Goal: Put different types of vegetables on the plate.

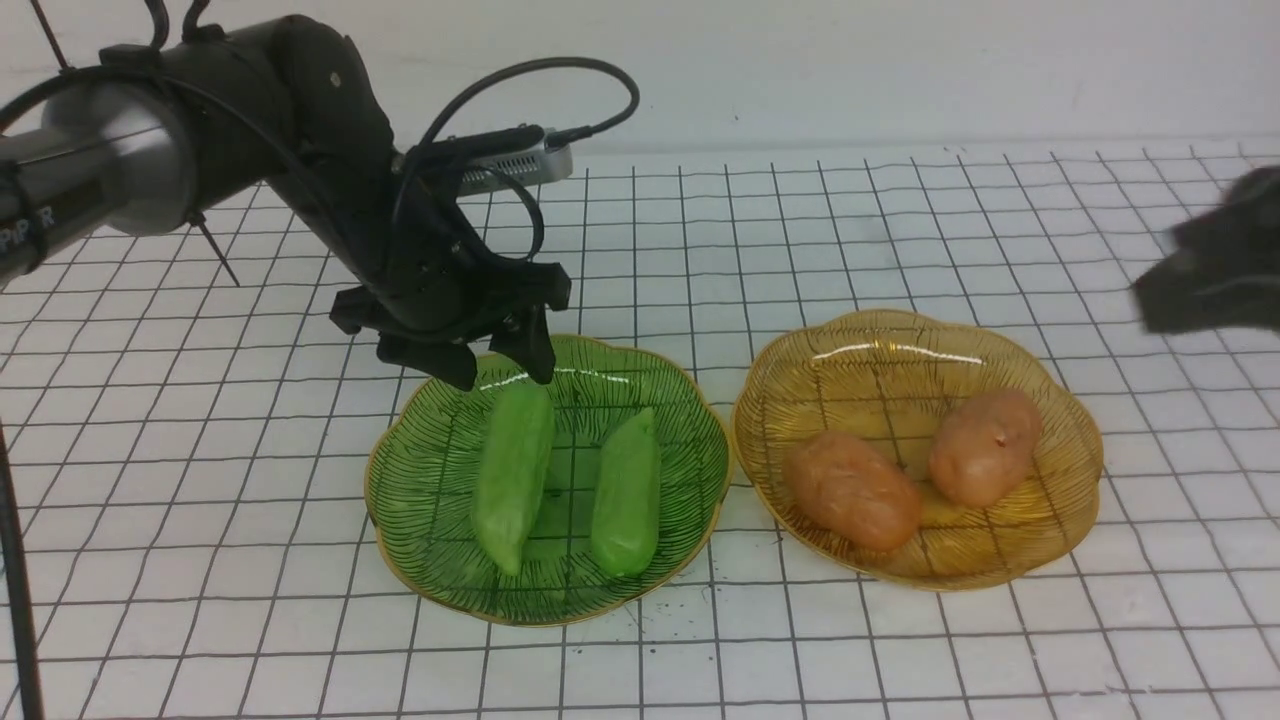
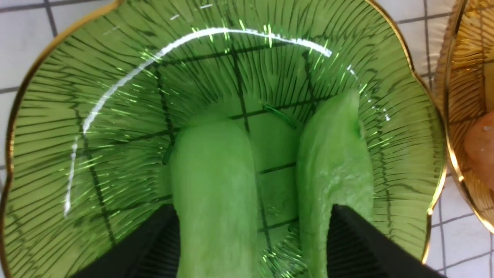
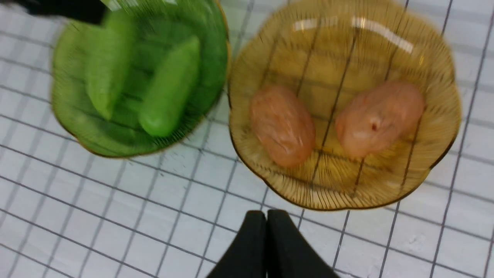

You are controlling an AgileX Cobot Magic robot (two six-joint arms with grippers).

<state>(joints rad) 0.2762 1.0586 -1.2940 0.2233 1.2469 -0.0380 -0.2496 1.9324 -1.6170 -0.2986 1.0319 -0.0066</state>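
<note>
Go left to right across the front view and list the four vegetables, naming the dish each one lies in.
paler cucumber piece, in the green dish → darker cucumber piece, same dish → near potato, in the amber dish → far potato, same dish.

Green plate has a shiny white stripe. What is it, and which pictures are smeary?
Front view: the stripe on the green plate is light glare, and the right claw is blurred. Left wrist view: same glare, picture sharp. Right wrist view: everything looks softly blurred.
</note>
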